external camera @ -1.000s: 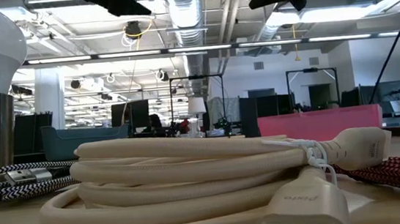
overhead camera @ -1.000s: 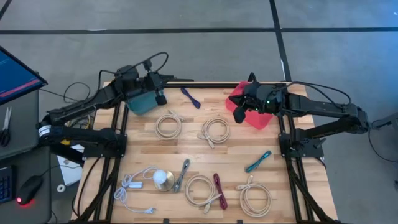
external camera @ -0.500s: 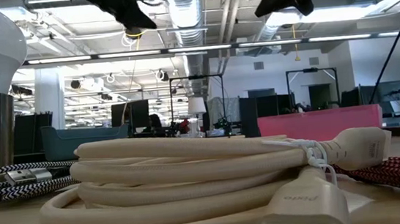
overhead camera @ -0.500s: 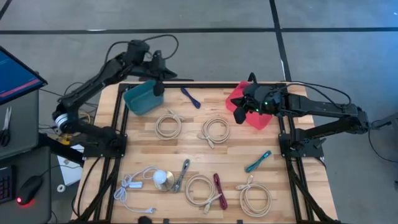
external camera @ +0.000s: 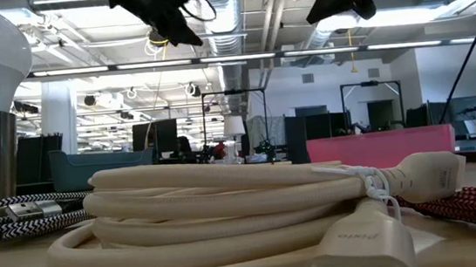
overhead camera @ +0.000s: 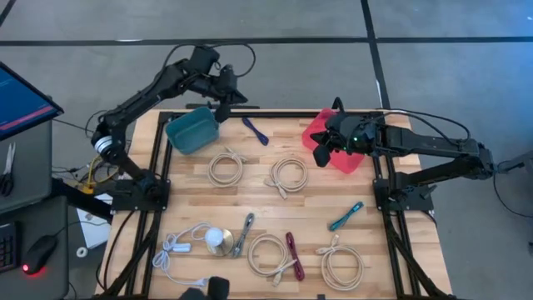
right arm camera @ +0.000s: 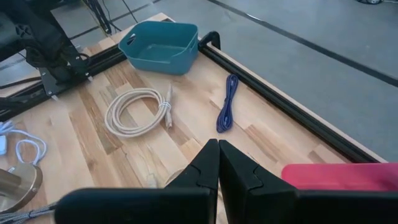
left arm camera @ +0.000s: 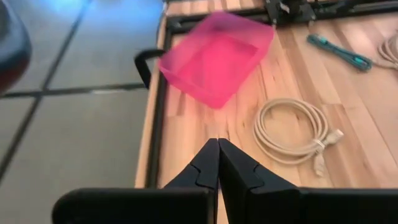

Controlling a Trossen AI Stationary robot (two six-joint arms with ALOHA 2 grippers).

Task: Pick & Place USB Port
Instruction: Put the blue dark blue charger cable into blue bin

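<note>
Several coiled cables lie flat on the wooden table: beige coils (overhead camera: 225,167) (overhead camera: 289,175) mid-table, a blue cable (overhead camera: 255,130) near the far edge, a teal cable (overhead camera: 346,215) and a red one (overhead camera: 293,254) nearer. My left gripper (overhead camera: 226,94) hangs shut and empty above the far edge, beside the teal bin (overhead camera: 191,131); its wrist view shows the shut gripper (left arm camera: 217,155) facing the pink bin (left arm camera: 217,59). My right gripper (overhead camera: 320,151) is shut and empty over the pink bin's (overhead camera: 341,158) left side; in its wrist view the shut gripper (right arm camera: 217,155) faces the teal bin (right arm camera: 161,46).
Near the table's near edge lie a white charger cable (overhead camera: 179,250), a lamp with a bulb (overhead camera: 218,242), a braided cable (overhead camera: 244,235) and two more beige coils (overhead camera: 268,254) (overhead camera: 341,265). Bare wood shows between the coils and the teal cable. A black frame rims the table.
My left arm has moved from over the teal bin and swung toward the table's far edge and to the right, its gripper turning toward the pink bin. It stays shut. My right gripper has kept nearly still.
</note>
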